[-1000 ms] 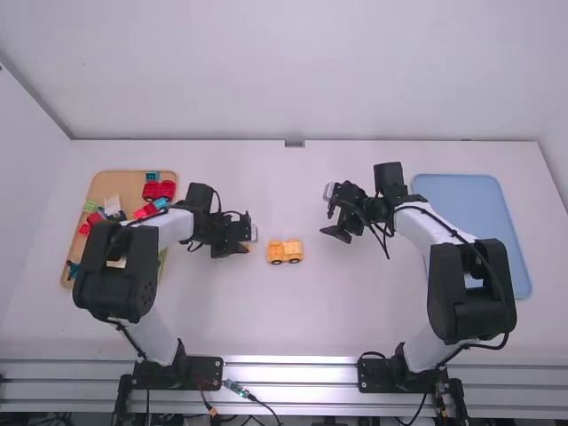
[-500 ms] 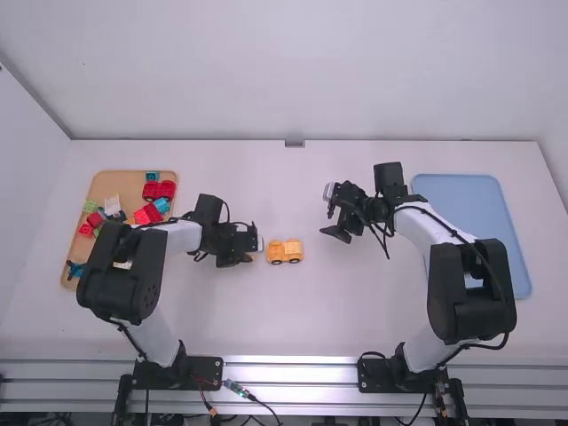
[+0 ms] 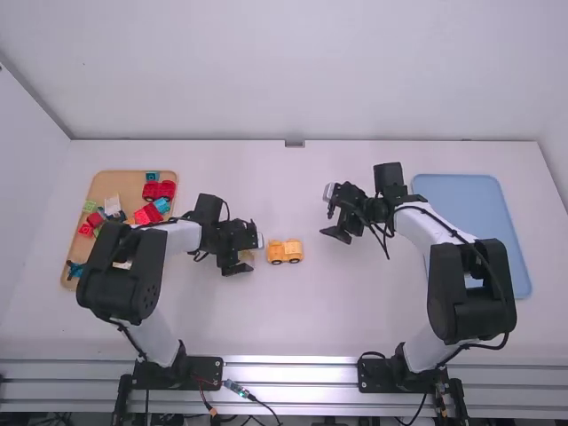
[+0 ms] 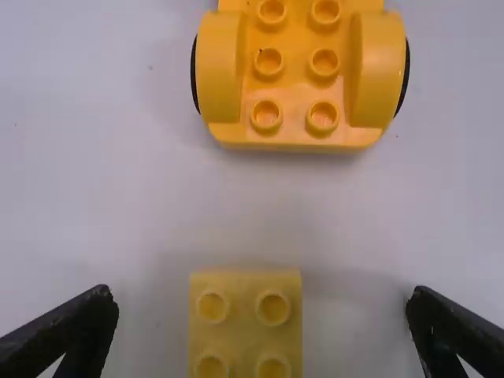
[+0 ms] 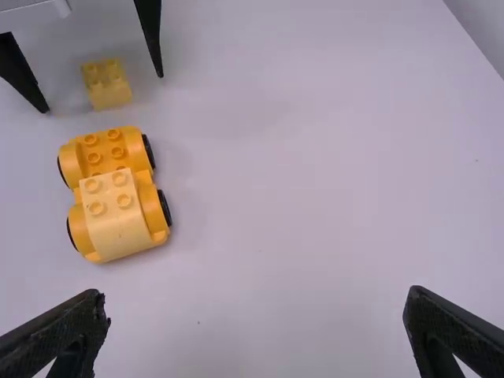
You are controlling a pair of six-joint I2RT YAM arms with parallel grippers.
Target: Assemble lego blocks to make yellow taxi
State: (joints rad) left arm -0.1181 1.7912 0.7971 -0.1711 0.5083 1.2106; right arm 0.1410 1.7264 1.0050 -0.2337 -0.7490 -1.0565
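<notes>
table: white (image 3: 302,328), carries the lot
left arm: (image 3: 120,275) crosses the tan tray, blocks the view of part of it
right arm: (image 3: 470,293) overlaps the near-left part of the blue tray
blue tray: (image 3: 461,191) far right
tan tray: (image 3: 124,182) far left; red wheeled base (image 3: 159,191), red blocks (image 3: 146,215), blue block (image 3: 161,205), green block (image 3: 90,206) in it
left end effector: (image 3: 248,252) wide, 2 fingers astride the loose yellow block (image 4: 246,331), touching neither side
right end effector: (image 3: 332,222) wide, gap empty, on the right of the car base (image 4: 295,94), well apart from it
car base: orange-yellow, upright on table between the 2 end effectors, nearer the left; bare studs on the end facing the loose yellow block
pale yellow block: (image 5: 118,224) seated on the car base's other end, 4 studs up
loose yellow block: on table, studs up, 4 visible; just left of the car base, apart from it
</notes>
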